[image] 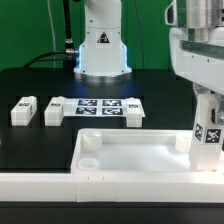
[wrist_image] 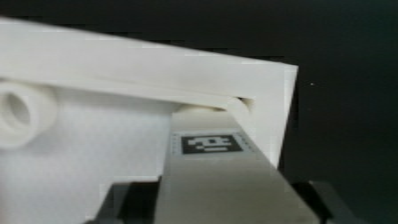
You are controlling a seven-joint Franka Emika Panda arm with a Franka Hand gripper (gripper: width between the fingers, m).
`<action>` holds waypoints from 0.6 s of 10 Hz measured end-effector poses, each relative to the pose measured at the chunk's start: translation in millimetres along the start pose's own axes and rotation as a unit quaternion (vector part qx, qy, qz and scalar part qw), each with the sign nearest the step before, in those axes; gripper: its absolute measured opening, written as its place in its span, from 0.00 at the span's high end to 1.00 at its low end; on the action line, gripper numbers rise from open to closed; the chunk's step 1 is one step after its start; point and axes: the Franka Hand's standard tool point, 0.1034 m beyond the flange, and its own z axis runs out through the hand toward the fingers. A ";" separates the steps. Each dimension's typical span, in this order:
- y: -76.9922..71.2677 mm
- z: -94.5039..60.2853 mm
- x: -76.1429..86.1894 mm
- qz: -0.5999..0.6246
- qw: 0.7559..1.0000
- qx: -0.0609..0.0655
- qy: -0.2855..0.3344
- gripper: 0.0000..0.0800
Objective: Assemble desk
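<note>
While the arm's base (image: pixel 102 50) sits white at the far edge of the black table (image: pixel 30 140), a green backdrop (image: pixel 150 25) closes off the room behind it, with dark cables (image: pixel 66 25) running up at the back.

On the table, the marker board (image: pixel 95 108) lies flat about the middle. Just beside it, toward the exterior view's left, two spare legs (image: pixel 22 110) lie side by side, a gap between them. Along the near edge runs the rail (image: pixel 60 185). Right behind it lies the slab (image: pixel 130 150), rim up, with a round socket (image: pixel 88 157) showing at its corner on the exterior view's left.

Now the gripper (image: pixel 207 100): it's down at the slab's end on the exterior view's right, and it's clamped on a leg (image: pixel 208 140). That leg stands upright, tag facing the camera.

The wrist view backs that up. The dark fingers (wrist_image: pixel 128 203) press in from both sides of the leg (wrist_image: pixel 214 150), and the jaws stand partway closed with the leg filling the gap. The gripper (wrist_image: pixel 217 205) looks straight along the leg's length. The leg's far end meets the curved mouth at a corner of the slab (wrist_image: pixel 107 70). Whether it's seated in there, I can't tell.
</note>
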 end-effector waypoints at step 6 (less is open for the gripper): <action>1.3 -1.6 7.4 -0.058 0.998 -0.014 -0.006 0.39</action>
